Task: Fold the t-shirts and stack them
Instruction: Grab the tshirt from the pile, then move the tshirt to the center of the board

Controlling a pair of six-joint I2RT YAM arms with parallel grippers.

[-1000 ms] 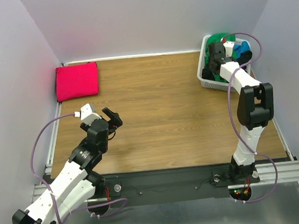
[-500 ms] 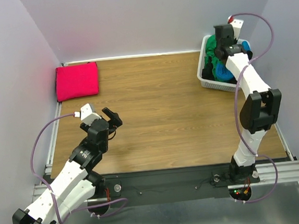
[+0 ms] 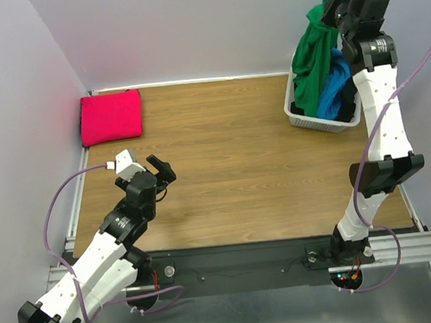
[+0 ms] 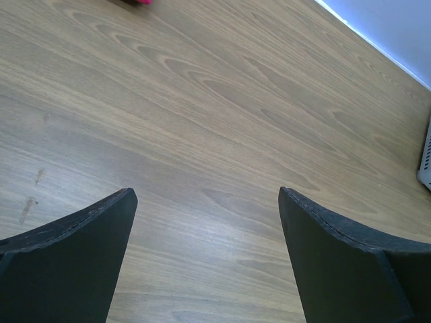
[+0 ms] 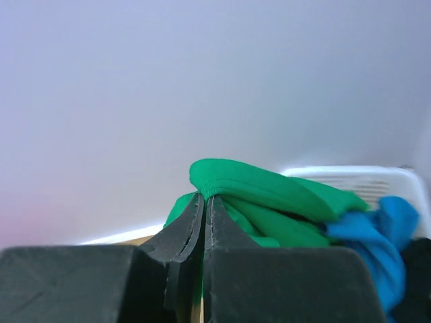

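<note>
Now the right jaws pinch shut on a fold of the green t-shirt (image 3: 312, 55), limp and light over the basket (image 3: 300, 118), left jaws gaping empty above the desk (image 3: 237, 152).

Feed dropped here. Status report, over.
Right end effector shut on green shirt, held high over basket. Left end effector open above table. Blue shirt clinging to green, may snag.
</note>
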